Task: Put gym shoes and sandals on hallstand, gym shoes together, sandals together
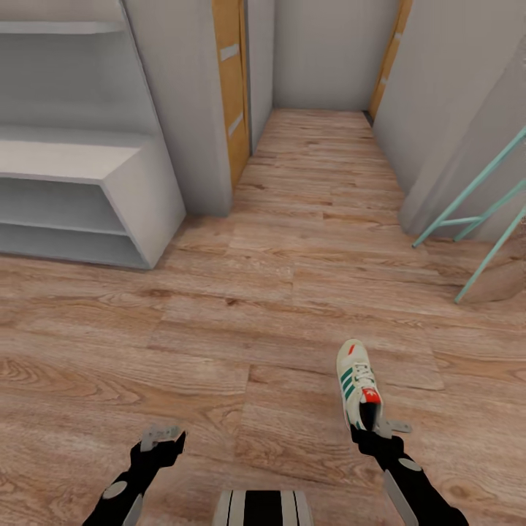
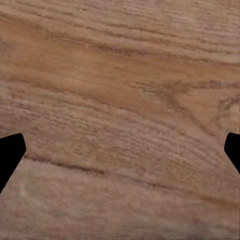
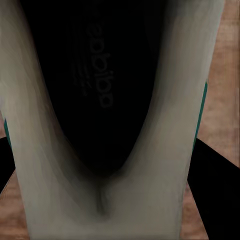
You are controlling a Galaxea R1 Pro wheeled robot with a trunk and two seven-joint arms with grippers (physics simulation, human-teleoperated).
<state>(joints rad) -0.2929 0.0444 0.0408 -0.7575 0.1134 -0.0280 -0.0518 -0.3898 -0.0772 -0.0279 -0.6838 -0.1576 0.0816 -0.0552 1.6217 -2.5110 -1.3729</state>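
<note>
- Right hand (image 1: 378, 427), lower right of the head view: clamped on the heel end of one gym shoe (image 1: 357, 391). Shoe sticks out ahead of the hand, toe toward the top of the frame, over the floor (image 1: 277, 292).
- Shoe details, head view: cream-white upper, green side stripes, red-orange tab at the tongue, red-orange mark at the toe.
- Right wrist view: shoe (image 3: 120, 200) seen from the heel, very close. Dark insole with faint lettering; pale collar walls on either side; green stripe edges on both flanks. Dark finger (image 3: 212, 195) pressed against the shoe's outer side; a strip of wood floor shows beyond it.
- Left hand (image 1: 162, 438), lower left of the head view: fingers apart, holding nothing, above bare floor.
- Left wrist view: two dark fingertips (image 2: 10, 155) at opposite edges of the frame, well apart, wood grain between them.
- Robot base (image 1: 263, 508): striped black-and-white part at bottom centre, between the two arms.
- Floor: light brown planks, visible grain and knots, running up the frame into a narrow corridor.
- White shelf unit (image 1: 80, 183), upper left: open shelves, plain, standing on the floor, well apart from the shoe.
- Wood-coloured door (image 1: 231, 88) on the corridor's left wall; a second door edge (image 1: 389, 58) on its right.
- Mint-green rods (image 1: 478, 212), right edge: slanted, resting on the floor against the grey wall.
</note>
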